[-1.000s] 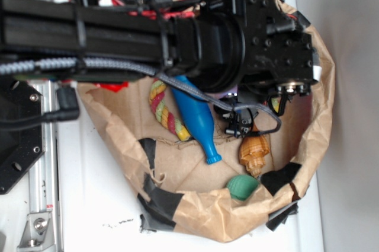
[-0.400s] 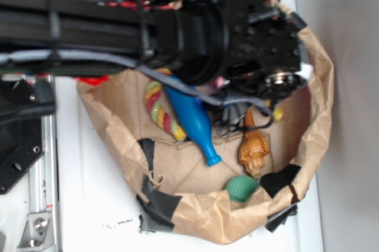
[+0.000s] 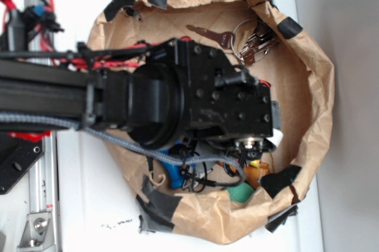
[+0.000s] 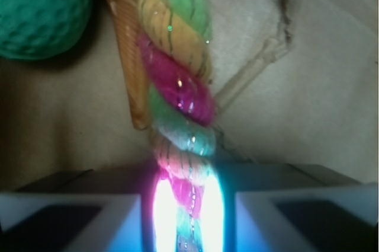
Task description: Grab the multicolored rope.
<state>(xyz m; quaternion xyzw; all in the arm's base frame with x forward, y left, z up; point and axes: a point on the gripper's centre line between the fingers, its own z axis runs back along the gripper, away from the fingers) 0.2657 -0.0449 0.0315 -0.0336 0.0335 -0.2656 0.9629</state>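
rope fills the wrist view: left, a green ball point(image 4: 38, 9); beside it an orange-brown seashell point(image 4: 131, 56); then the multicolored rope point(image 4: 177, 86), long axis running straight away from the claw point(image 4: 188, 216), its near end clamped between both pads. it hangs over the paper bag point(image 3: 308, 86) floor, so lifting seems next.

You see a rope point(image 4: 177, 92) twisted in magenta, orange-yellow and pale green, a dimpled green ball point(image 4: 38, 9), an orange-brown shell point(image 4: 130, 56), a brown paper bag point(image 3: 308, 86) patched with black tape, silver keys point(image 3: 251, 41)
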